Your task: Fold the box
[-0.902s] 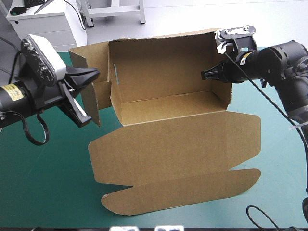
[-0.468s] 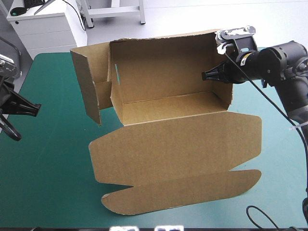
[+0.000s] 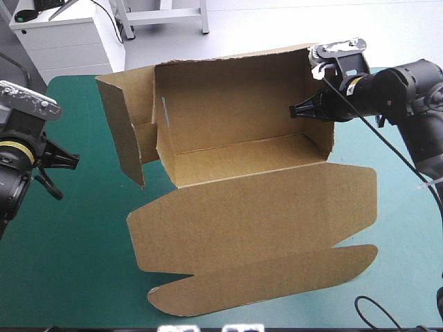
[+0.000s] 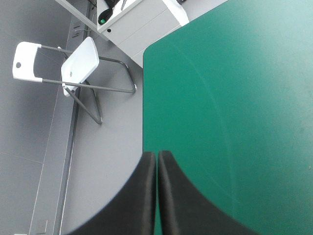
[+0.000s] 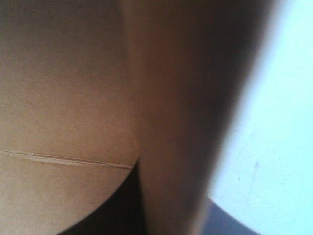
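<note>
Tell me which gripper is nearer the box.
Right. The right gripper is shut on the box, at its right wall; the left gripper hangs shut by the table's left edge, clear of it.

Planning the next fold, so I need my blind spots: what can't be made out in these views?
Right wrist view: the box fills its left and middle, close and blurred; which wall is unclear.
High view: whether the right gripper grips the side wall; its own body hides the contact.
Left wrist view: the left gripper, shut, faces the teal-green cover and the floor beyond; no box.
</note>
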### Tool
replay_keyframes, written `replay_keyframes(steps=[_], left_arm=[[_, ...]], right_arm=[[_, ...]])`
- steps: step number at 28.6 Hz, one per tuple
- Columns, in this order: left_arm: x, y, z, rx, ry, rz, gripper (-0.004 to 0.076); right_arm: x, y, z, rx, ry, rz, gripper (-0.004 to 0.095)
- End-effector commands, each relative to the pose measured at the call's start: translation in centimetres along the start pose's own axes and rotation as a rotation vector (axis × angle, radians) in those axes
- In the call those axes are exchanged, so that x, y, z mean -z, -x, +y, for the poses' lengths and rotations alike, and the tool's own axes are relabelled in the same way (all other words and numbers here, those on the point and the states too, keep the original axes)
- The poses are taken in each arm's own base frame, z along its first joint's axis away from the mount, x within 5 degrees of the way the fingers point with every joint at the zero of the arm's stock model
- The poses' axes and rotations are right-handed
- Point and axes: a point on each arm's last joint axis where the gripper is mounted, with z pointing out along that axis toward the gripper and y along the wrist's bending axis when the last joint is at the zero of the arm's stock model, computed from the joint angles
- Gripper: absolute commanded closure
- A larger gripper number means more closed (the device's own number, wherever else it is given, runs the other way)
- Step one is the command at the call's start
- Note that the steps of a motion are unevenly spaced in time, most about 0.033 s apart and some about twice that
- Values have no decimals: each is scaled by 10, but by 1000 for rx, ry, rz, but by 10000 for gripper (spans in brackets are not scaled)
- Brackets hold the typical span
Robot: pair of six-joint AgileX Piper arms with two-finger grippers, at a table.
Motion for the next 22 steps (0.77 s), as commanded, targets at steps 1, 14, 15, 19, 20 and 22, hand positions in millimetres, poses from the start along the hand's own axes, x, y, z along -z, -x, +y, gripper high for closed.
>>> replay_keyframes(steps=[1,14,15,19,20,22], left_arm=[[3,9,4,22,41,-120,706],[-19,16,-12,192,-175,-158,706],[-23,15,-10,201,-202,-158,706],[-53,-3,6,261,-256,-42,706],[-59,-7,10,299,-269,-18,706],[-69,-12,14,403,-307,3,706]], right_arm=[[36,7,5,1,24,-150,927],[52,1,4,19,4,-146,927],[52,1,4,20,1,-144,927],[52,1,4,21,-1,-144,927],[52,1,4,21,-1,-144,927],[52,1,4,21,-1,-144,927]])
